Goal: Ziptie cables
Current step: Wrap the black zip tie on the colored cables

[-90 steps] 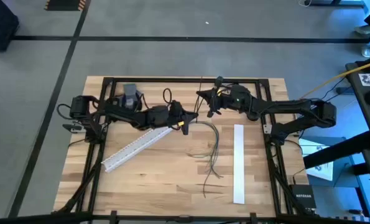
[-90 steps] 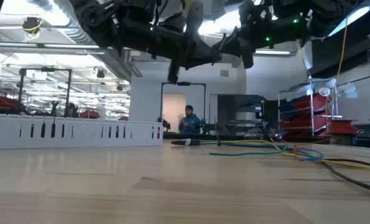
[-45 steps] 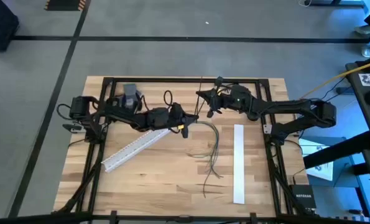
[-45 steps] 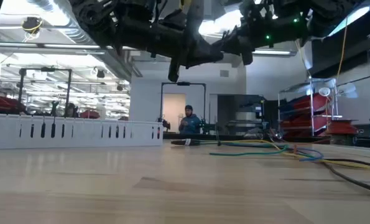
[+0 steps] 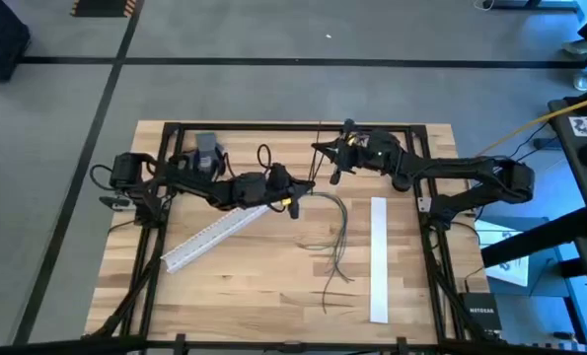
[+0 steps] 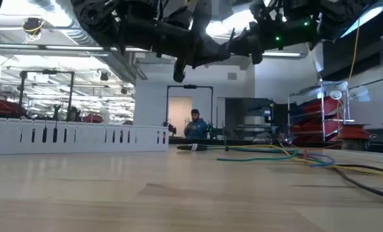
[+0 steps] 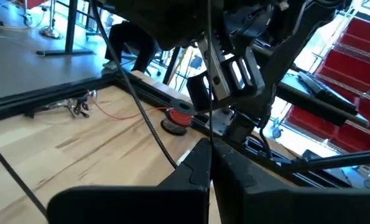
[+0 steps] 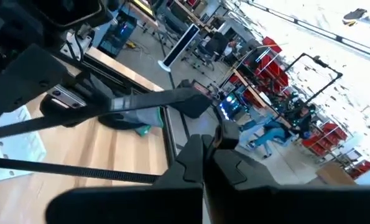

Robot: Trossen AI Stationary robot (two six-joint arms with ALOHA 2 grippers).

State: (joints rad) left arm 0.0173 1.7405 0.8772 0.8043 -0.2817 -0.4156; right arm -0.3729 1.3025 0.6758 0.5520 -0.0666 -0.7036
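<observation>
Left end effector [image 5: 295, 193] and right end effector [image 5: 325, 164], both closed, hover near counter's [image 5: 273, 286] far edge; cables [image 5: 334, 237] lie mid-counter.

Both arms are matte black, chunky jointed segments with thin black cords looped alongside. The left tool [image 5: 295, 194] has a small yellow marking near its tip, I think; right tool [image 5: 330, 165] has one too, green lights glowing underneath.

A grey floor [image 5: 273, 89] crossed by black tape lines [image 5: 303, 62] surrounds the wooden surface [image 5: 254, 286]. Across the room stands a white wall [image 6: 152, 103] with a dark-framed doorway [image 6: 178, 106], where a person [image 6: 193, 124] in blue stands. Red shelving racks [image 6: 323, 122] line the side; bright ceiling lights [image 6: 233, 22] glare overhead.
</observation>
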